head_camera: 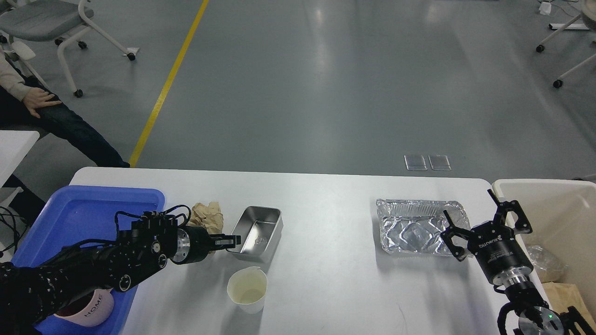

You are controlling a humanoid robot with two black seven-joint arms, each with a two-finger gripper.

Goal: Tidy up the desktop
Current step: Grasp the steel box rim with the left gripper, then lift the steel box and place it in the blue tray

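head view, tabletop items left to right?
blue tray → crumpled paper → steel tin → foil tray → beige bin. The paper cup overlaps the tin's span, so it is left out.

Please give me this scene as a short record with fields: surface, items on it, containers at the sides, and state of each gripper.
surface: white desktop
items on it: steel tin, foil tray, crumpled paper, paper cup
left side: blue tray holding a mug
right side: beige bin
left gripper: at the near left rim of the steel tin, fingers close together; grip unclear
right gripper: open, over the foil tray's right end
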